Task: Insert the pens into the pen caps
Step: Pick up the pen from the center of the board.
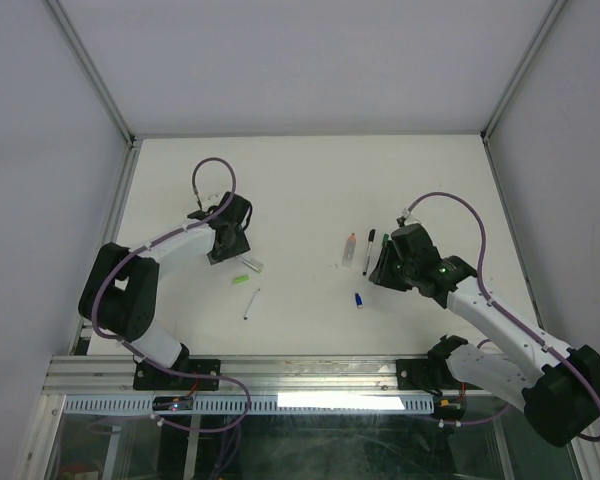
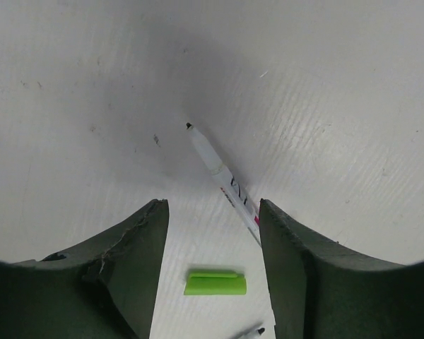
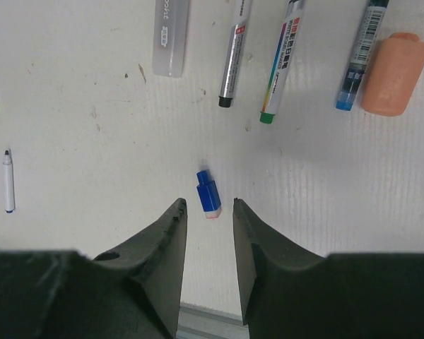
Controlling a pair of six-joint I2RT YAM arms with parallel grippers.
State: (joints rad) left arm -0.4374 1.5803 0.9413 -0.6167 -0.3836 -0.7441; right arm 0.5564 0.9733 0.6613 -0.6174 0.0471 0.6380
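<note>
My left gripper [image 1: 223, 256] is open over the table. In the left wrist view [image 2: 210, 206] a white-barrelled pen [image 2: 219, 176] with a dark tip runs from between the fingers under the right finger. A green cap [image 2: 215, 282] lies flat between the fingers, nearer the wrist; it also shows in the top view [image 1: 242, 279]. My right gripper [image 1: 383, 272] is open and empty. A blue cap [image 3: 208, 193] lies on the table just beyond its fingertips [image 3: 177, 208], and also shows in the top view [image 1: 360, 299].
Several pens [image 3: 234, 60] lie in a row beyond the blue cap, with an orange cap [image 3: 396, 74] at the right end. A lone thin pen [image 1: 251, 303] lies near the front, also in the right wrist view [image 3: 8, 180]. The table's metal front rail [image 1: 310, 375] is close behind.
</note>
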